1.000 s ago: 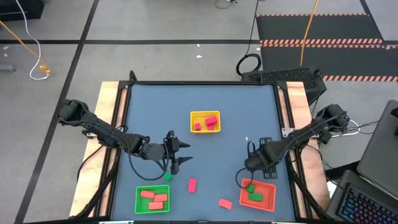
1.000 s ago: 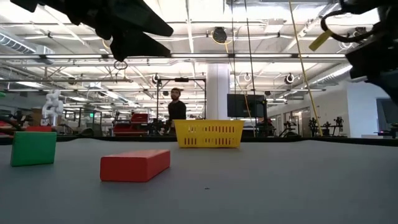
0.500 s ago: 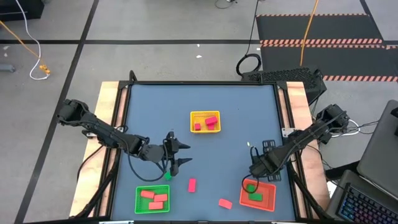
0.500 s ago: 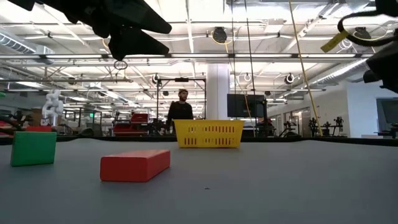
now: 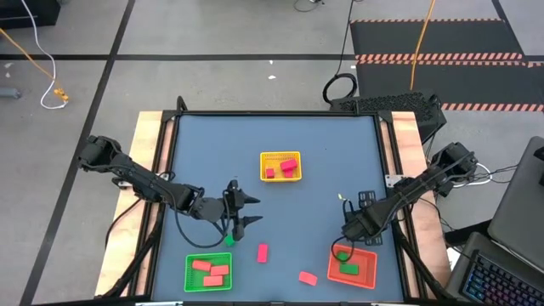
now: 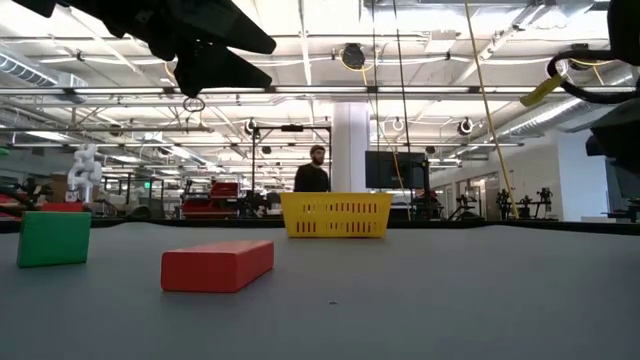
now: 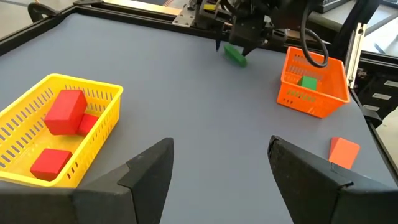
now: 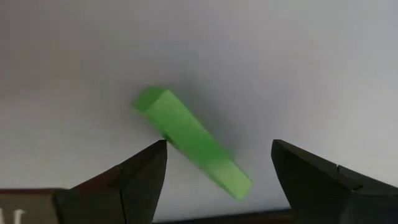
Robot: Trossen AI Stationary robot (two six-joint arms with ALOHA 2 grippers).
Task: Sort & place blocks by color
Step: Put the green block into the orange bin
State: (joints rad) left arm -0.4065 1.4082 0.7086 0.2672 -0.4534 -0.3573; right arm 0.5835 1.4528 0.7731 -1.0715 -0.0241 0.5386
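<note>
Between the spread fingers of the right gripper [image 8: 214, 171], unclamped, lies a green bar [image 8: 189, 142] on the counter [image 5: 323, 161], just beside the orange basket [image 7: 339, 93]. That basket holds a green block [image 7: 309, 81]; the yellow basket [image 5: 280, 155] holds red blocks [image 7: 64, 111]; the green basket [image 5: 189, 274] holds salmon ones [image 5: 210, 270]. Left gripper [image 5: 252, 211] hovers mid-counter, fingers apart, empty.

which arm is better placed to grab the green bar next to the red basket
Right. The right gripper hangs open directly over the green bar, beside the red basket. The left gripper is open, mid-table, farther off.
</note>
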